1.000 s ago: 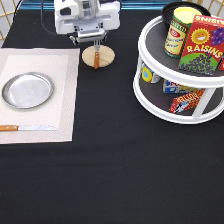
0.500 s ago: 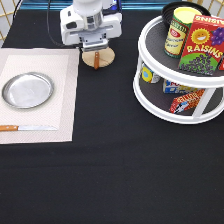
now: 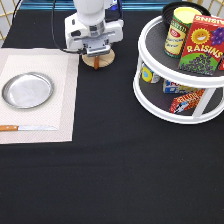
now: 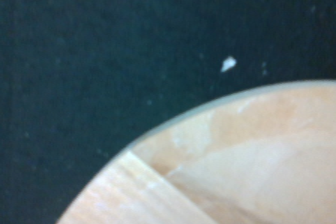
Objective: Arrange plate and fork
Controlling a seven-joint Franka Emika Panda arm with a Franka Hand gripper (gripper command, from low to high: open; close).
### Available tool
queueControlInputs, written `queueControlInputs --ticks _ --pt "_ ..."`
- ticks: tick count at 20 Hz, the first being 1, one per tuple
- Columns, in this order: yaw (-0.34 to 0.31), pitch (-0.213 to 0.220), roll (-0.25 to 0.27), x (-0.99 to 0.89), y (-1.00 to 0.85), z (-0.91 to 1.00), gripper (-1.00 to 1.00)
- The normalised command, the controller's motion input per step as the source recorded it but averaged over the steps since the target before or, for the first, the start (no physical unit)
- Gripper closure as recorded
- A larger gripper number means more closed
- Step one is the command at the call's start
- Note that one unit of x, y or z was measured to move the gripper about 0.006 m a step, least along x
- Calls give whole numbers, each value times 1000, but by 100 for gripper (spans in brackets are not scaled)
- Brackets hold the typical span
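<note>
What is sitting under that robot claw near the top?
A round wooden disc lies under the claw, with something brown lying flat on it. The claw covers most of it, so I cannot tell what it is.

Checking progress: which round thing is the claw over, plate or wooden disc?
The wooden disc: the claw sits above it, while the plate lies apart on the mat.

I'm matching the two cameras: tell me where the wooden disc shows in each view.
Exterior view: wooden disc near the top, right of the placemat, mostly hidden under the gripper.
Wrist view: the disc fills one corner.
Shared landmark: the black tablecloth.
</note>
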Motion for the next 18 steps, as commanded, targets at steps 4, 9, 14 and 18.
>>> queueControlInputs --ticks 4,9,14,18 --pt "-13 -17 -85 1 156 0 -100" --pt "-47 -58 -79 0 47 -175 -100" --pt "-90 -82 -91 -141 17 -483 100" --pt "-47 -82 -108 -188 90 -326 100"
